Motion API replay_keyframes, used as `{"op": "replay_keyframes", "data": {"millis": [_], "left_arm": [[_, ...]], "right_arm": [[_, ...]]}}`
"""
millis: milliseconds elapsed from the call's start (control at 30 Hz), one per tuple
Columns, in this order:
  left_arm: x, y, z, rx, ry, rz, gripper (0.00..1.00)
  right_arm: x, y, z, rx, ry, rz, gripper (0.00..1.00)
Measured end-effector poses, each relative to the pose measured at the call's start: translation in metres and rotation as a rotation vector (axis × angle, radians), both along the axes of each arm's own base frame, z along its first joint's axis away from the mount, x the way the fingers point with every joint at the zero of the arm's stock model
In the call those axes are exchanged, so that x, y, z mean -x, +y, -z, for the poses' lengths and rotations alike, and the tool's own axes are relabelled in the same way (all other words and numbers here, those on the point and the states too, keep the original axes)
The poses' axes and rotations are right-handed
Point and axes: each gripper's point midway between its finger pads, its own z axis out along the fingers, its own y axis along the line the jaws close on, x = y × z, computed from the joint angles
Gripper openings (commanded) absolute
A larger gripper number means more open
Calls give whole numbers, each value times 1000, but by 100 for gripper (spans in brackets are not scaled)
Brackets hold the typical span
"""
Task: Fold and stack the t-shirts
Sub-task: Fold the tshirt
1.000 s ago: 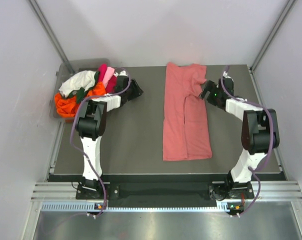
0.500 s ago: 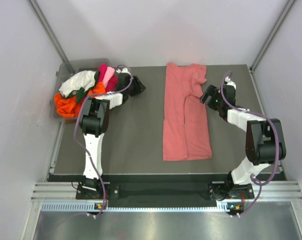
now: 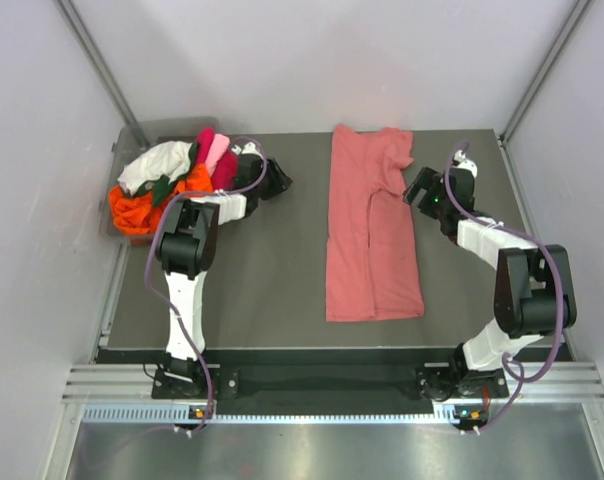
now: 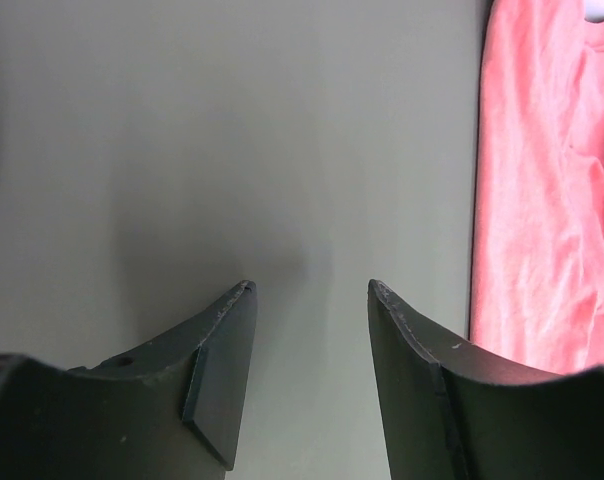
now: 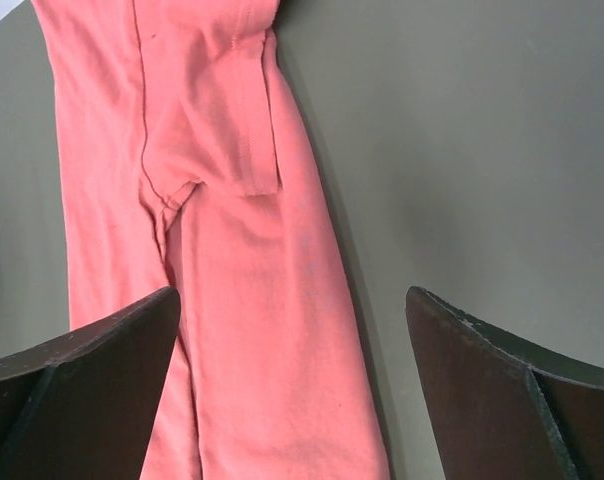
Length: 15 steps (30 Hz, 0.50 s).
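Two grippers, both empty. L to R: pile (image 3: pixel 160 185) of spare shirts at far-left table (image 3: pixel 272 275) corner; L gripper (image 3: pixel 273 181) just beside it, jaws apart over bare table; pink shirt (image 3: pixel 370 235) flat, centre-right; R gripper (image 3: pixel 420 190) just off its right edge by the sleeve, jaws wide apart. Step in hand, prob.: halve the strip end to end. Pinch both far corners, one per arm, lift low, carry evenly toward the near hem, keep edges aligned, avoid dragging lower layer. Shirt: long narrow strip, sides folded in, sleeve flap on top, lengthwise seam line, smooth, few wrinkles.
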Motion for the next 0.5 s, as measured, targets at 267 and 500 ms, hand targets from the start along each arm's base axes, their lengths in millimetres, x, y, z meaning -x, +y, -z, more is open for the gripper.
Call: {"op": "replay_keyframes", "data": {"millis": [267,500], "left_arm": [[16,6,0,-48,24,-56,55],[88,28,-3,-117,174,-89,57]], "right_arm": [[14,-7,-14,21,15,24,94],[60,-25,-32,82,95,81,86]]}}
